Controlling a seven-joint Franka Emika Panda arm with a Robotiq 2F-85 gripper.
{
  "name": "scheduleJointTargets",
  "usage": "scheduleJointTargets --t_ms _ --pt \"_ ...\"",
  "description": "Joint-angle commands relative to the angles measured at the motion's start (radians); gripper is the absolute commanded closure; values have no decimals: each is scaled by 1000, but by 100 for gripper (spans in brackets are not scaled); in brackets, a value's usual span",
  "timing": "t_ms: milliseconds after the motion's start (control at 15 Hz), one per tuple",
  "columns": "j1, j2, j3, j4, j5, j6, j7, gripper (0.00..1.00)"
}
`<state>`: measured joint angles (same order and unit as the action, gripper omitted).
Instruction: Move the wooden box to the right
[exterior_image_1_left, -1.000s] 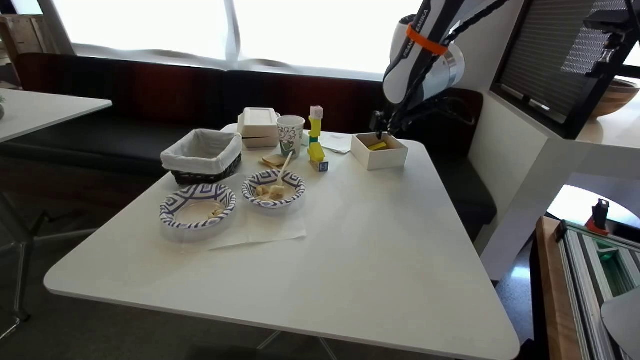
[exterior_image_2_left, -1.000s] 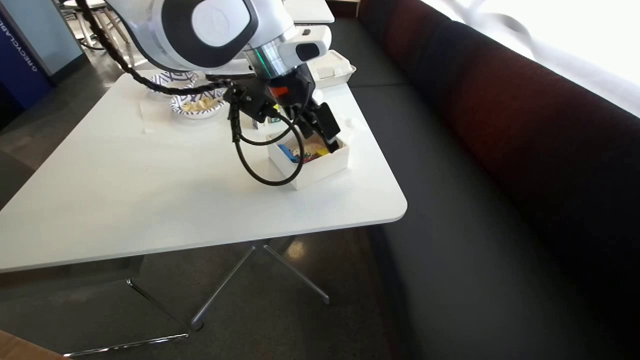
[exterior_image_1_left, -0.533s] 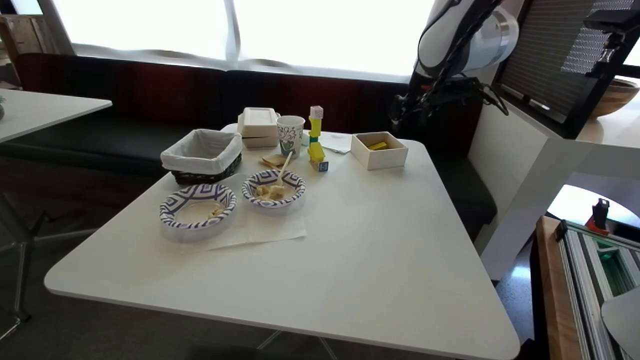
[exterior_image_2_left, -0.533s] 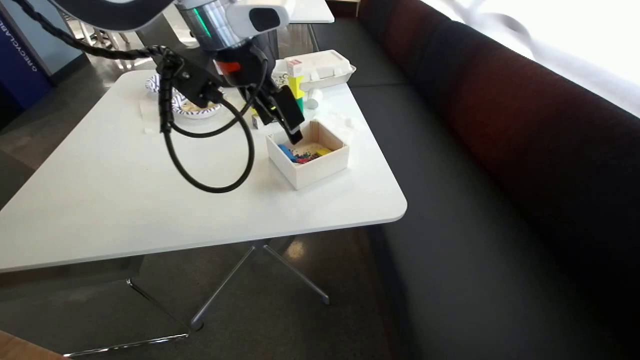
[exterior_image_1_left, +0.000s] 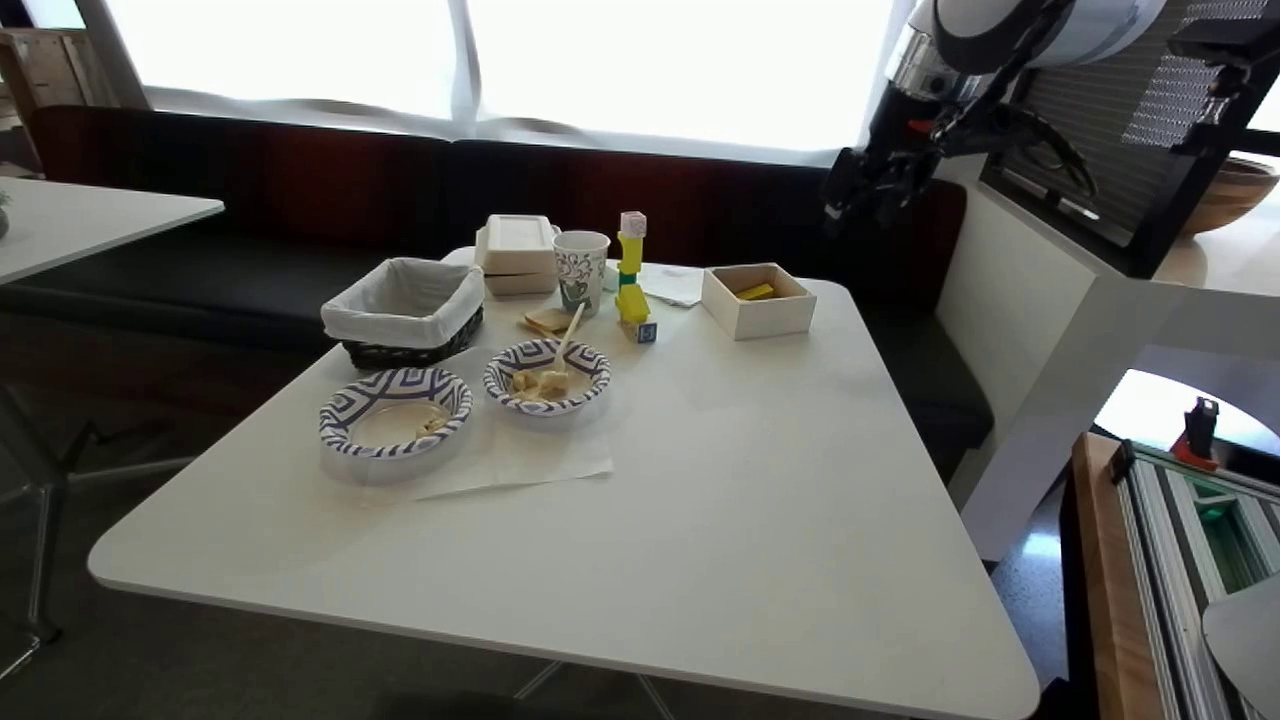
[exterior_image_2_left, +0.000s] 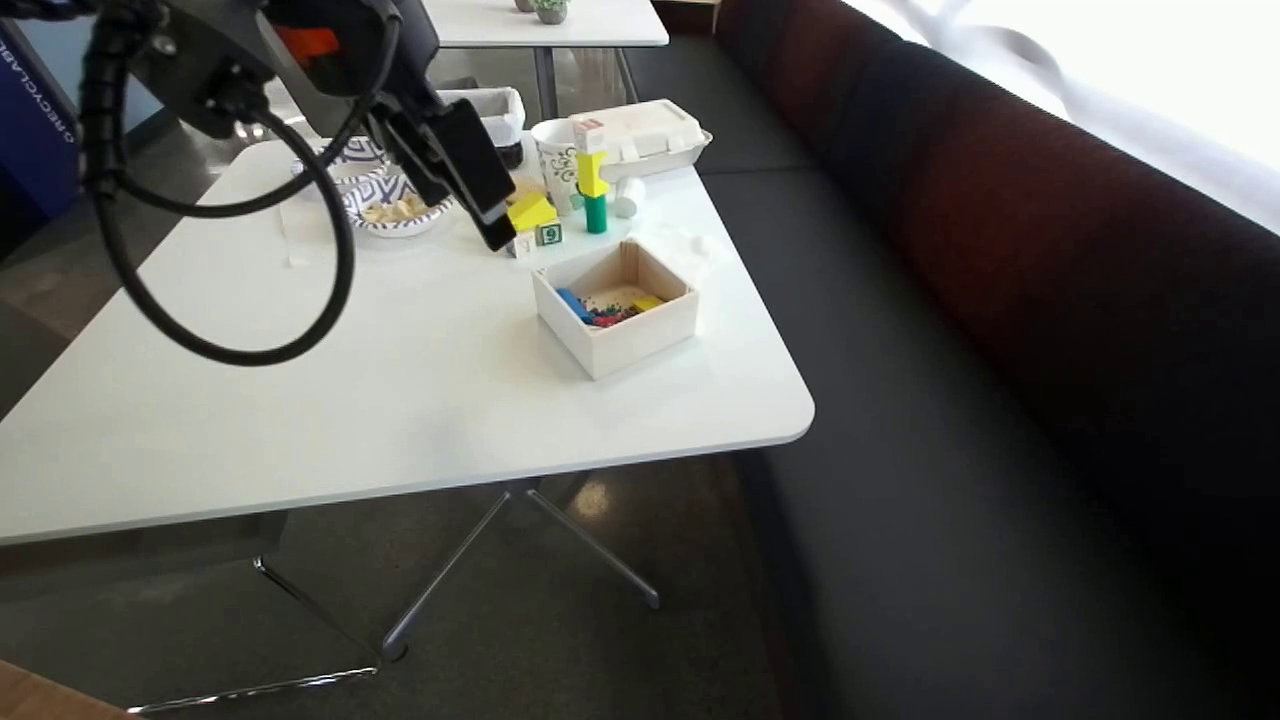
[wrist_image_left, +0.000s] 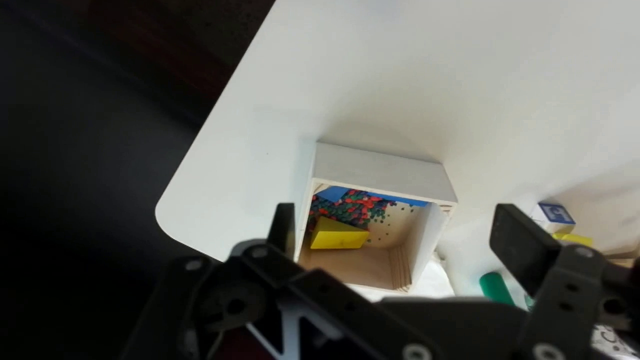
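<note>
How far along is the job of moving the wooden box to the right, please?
Perhaps done: the box sits on the table near a rounded corner, though its starting spot isn't shown. In hand: nothing; the gripper is open and apart from it, having drawn back. Left: probably just retreating, if that spot is the goal.

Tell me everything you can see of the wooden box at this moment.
The box is pale, apparently wooden, low, roughly square and open-topped, with thin walls and striped joints at some corners. It sits upright on the white table, near a rounded table corner. Inside lie a yellow block, blue pieces and many small coloured bits. A white napkin lies beside it; whether they touch is unclear. The open gripper hangs higher up, apart from it.
</note>
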<state>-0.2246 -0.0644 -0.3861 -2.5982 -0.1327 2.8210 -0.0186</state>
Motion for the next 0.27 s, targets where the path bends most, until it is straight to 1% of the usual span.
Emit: scheduleJointTargets --t_ms 0,67,200 --pt "-43 -25 44 -13 -30 -3 -6 0" --pt "-53 -43 52 -24 -57 -3 -6 0" --pt "-60 -56 58 -32 -75 -3 -7 0"
